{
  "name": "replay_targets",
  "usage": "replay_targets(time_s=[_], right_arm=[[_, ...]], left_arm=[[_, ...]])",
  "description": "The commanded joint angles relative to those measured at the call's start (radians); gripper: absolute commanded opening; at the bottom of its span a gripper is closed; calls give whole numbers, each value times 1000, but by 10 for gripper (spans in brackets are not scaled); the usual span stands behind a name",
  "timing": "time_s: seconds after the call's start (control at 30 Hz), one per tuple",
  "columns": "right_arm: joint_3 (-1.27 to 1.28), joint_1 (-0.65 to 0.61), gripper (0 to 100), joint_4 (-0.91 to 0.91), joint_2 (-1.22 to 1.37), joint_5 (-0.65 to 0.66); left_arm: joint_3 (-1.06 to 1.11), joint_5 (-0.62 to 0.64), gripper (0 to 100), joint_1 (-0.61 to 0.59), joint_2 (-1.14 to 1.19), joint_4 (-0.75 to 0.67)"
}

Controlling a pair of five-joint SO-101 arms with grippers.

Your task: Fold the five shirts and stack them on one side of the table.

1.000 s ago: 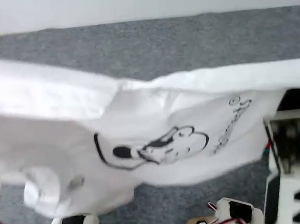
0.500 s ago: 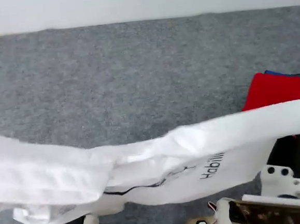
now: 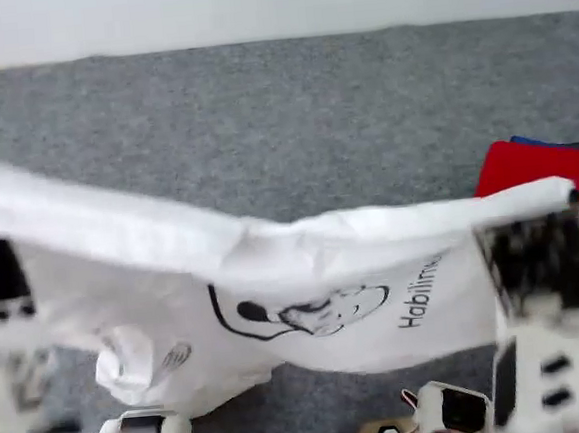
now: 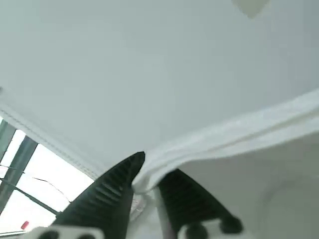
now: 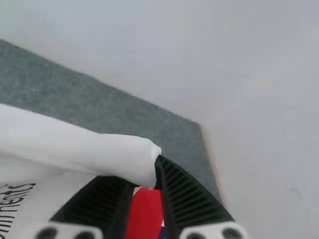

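Observation:
A white shirt (image 3: 305, 285) with a black cartoon print hangs stretched above the grey table (image 3: 282, 117) between both arms. My left gripper (image 4: 149, 174) is shut on the shirt's collar end at the left side of the high view. My right gripper (image 5: 149, 174) is shut on the bunched white shirt edge (image 5: 79, 149) at the right, near the blurred arm (image 3: 543, 257). A folded red shirt (image 3: 541, 167) lies at the table's right edge, over a blue one (image 3: 554, 141); the red shirt (image 5: 144, 214) also shows under the right gripper.
The grey table stretches bare behind the hanging shirt up to a pale wall (image 3: 273, 7). Arm bases (image 3: 446, 415) stand along the near edge. A window (image 4: 20, 189) shows past the left gripper.
The shirt moved toward the near edge half a second ago and is now held a little lower than before, its print facing up once more. Both arms moved with it.

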Motion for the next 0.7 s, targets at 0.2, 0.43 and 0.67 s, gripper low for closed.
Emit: replay_targets(time_s=[0.2,0.43,0.67], right_arm=[[582,1,11,-506,8,-11],[1062,-59,11,-1015,24,77],[1175,-108,11,-1283,209,91]], left_arm=[[650,0,2,0,15,-428],[1201,0,2,6,17,-991],[1621,0,2,8,17,-1387]])
